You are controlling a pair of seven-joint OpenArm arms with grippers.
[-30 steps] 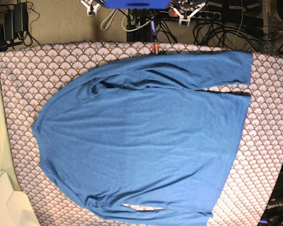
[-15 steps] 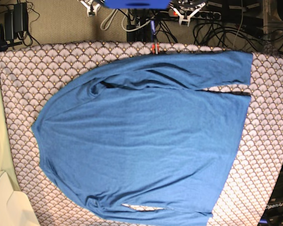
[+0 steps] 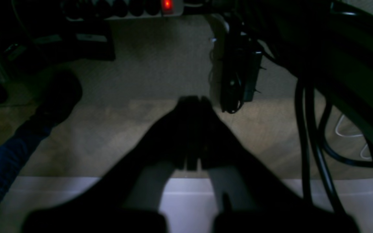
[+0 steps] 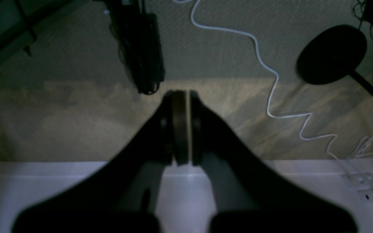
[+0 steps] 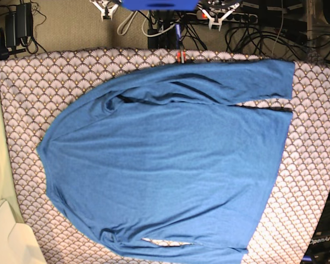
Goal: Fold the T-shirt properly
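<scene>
**One shirt spread flat, both arms parked off the cloth**

The T-shirt (image 5: 165, 165) lies flat across the scallop-patterned cloth (image 5: 27, 82) that covers the tabletop, its body taking up most of the middle. One long sleeve runs along the far edge toward the arms, and the other sits bunched at the near edge, partly cut off by the frame. No fold looks started.

As I judge it, the main risk is the size of the shirt against the cloth beneath. A pinch that goes too deep could catch the patterned cloth along with the blue knit and drag both. The soft fabric already ripples near the far sleeve, so a one-sided pull could skew the fold or bunch it further. The near sleeve lies close to the tabletop's edge and could slip over it.

The left end effector (image 3: 193, 100) hangs over the carpet with its jaws pressed together and nothing between them. The right end effector (image 4: 181, 95) is likewise pressed together and empty.

Counted: one T-shirt, one patterned cloth, two end effectors. A white cable (image 4: 270, 84) snakes across the floor, and a power strip (image 3: 141, 6) shows a red light.
</scene>
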